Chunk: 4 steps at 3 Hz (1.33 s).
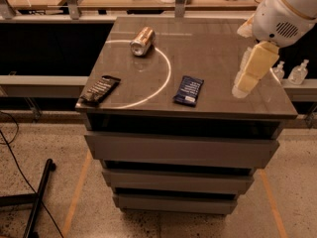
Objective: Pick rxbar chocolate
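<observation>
The rxbar chocolate (101,89) is a slim black wrapper with pale lettering. It lies flat at the front left corner of the grey cabinet top (213,48). My gripper (244,85) hangs from the white arm over the right side of the top, far to the right of the bar. It holds nothing that shows.
A dark blue bar wrapper (188,90) lies at the front middle of the top. A metallic drink can (142,40) lies on its side at the back left. Drawers are below the top. Two small bottles (299,73) stand on a ledge at the right. A black stand leg (38,197) lies on the floor at the left.
</observation>
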Each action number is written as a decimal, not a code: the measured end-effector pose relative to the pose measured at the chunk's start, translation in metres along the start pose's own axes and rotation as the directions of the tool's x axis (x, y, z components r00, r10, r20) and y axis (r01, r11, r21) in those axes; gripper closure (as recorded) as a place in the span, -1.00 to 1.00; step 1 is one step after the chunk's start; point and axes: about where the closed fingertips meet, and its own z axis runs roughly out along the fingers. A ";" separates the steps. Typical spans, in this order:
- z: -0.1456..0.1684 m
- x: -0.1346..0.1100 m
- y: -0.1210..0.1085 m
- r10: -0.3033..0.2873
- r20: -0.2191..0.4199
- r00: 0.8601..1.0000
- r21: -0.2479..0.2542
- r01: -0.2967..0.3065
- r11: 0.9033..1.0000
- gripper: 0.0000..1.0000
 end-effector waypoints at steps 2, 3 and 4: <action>0.027 -0.023 -0.023 -0.010 0.044 0.999 -0.006 0.011 1.000 -1.00; 0.068 -0.052 -0.047 -0.015 0.091 0.996 -0.034 0.018 0.999 -1.00; 0.131 -0.091 -0.073 0.001 0.144 0.990 -0.096 0.013 0.995 -1.00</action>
